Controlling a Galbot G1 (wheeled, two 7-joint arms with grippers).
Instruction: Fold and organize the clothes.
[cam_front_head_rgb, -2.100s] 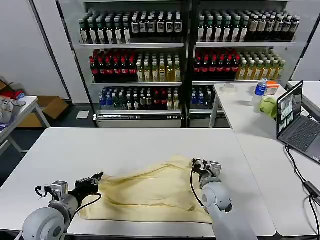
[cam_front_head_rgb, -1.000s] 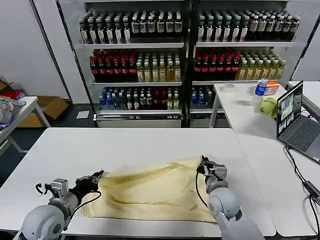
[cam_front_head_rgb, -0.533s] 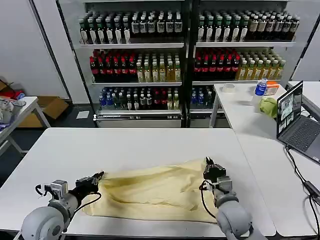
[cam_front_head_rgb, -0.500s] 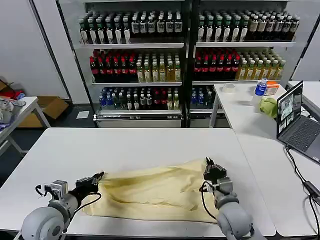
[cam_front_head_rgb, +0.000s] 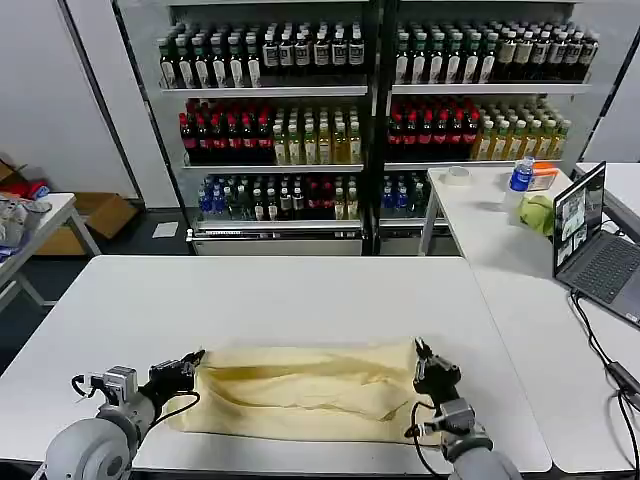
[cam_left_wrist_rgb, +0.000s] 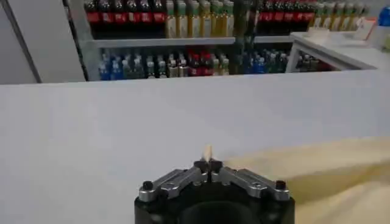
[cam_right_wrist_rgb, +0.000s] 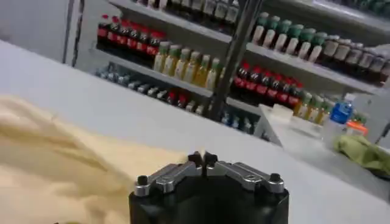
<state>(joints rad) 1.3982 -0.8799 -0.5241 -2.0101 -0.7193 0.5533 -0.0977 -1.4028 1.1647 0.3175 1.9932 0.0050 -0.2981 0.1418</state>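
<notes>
Cream cotton-looking T-shirt is lying on the white table near the robot's edge, stretched into a long low band with its long axis running straight across from one arm to the other. It looks like it's been doubled over once already, though the wrinkles make it hard to tell how neat the fold is. Left claw sits at the shirt's left end, down low by the table, and in the left wrist view that claw is clenched with a little nub of cream cloth poking out between the tips, so it's got the corner pinched. Right claw is at the opposite end, and from the right wrist view that claw is closed too, with the cloth running right up to the tips, so I'd say it's gripping that end. So the shirt lies between the two claws, each one holding its own end, neither nearer than the other. My guess is the next fold turns on that left-right axis: either one end gets carried across to the other, or both ends swing together.
</notes>
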